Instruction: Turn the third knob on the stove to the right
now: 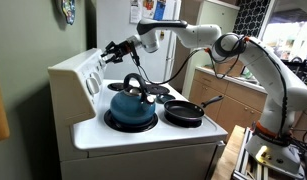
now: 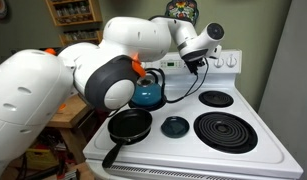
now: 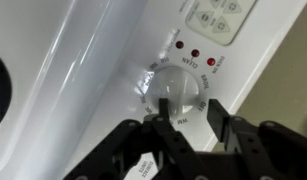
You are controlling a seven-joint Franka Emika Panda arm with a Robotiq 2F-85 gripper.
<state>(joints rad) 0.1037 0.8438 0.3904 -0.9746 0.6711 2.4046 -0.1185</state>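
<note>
The white stove (image 1: 183, 136) shows in both exterior views (image 2: 173, 152), with its raised back panel (image 1: 81, 72) bearing small knobs. In the wrist view a white round knob (image 3: 176, 92) with a printed dial ring sits on that panel. My gripper (image 3: 190, 105) is open, with its two black fingers on either side of this knob. The left finger is close to the knob's edge and the right finger stands apart from it. In the exterior views the gripper (image 1: 111, 48) (image 2: 198, 62) is at the panel. I cannot tell which knob in the row this is.
A blue kettle (image 1: 128, 104) (image 2: 148, 94) and a black frying pan (image 1: 183, 111) (image 2: 130, 125) sit on burners below the arm. A large coil burner (image 2: 225, 131) is at the front. Red indicator lights (image 3: 193, 53) and a switch plate (image 3: 218, 18) are above the knob.
</note>
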